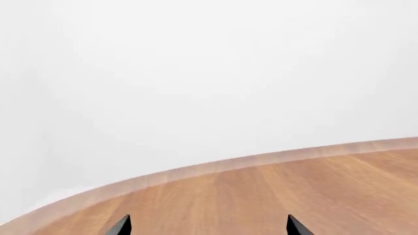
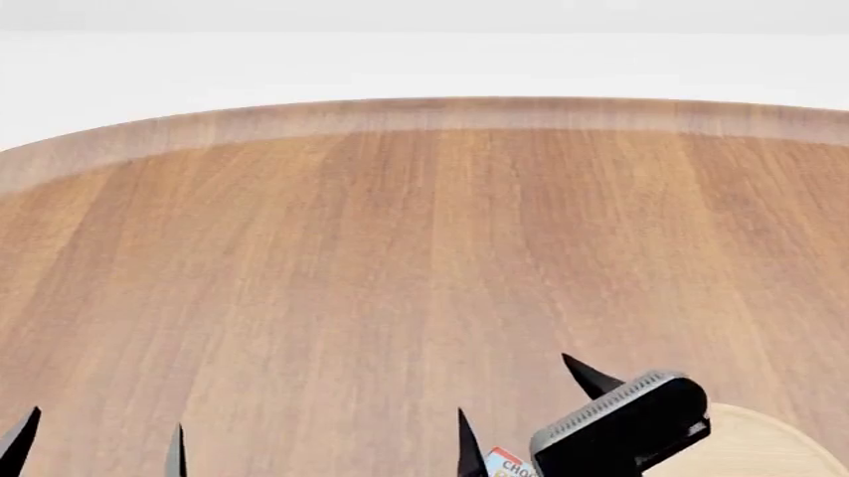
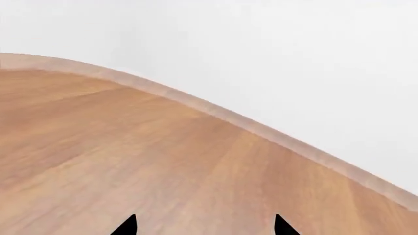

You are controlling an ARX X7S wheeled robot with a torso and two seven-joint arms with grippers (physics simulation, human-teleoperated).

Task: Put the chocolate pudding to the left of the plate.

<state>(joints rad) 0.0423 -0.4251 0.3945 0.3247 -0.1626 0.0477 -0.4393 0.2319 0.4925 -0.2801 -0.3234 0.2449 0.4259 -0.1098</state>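
Chocolate pudding (image 2: 506, 464): only a corner visible at the near edge of the head view, just left of plate (image 2: 769, 442), between the spread, empty fingers of right gripper (image 2: 526, 422). Left gripper (image 2: 99, 442): further left, open, empty. Table (image 2: 398, 248): wooden, beyond.

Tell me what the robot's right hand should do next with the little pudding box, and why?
Probably draw the right gripper back and tip its fingers down over the small chocolate pudding carton, before closing. In the head view its two black fingertips stand apart, with only the carton's corner peeping out below them at the picture's edge, beside the round light-wood plate. The right wrist view shows only bare wooden table, so nothing looks gripped.
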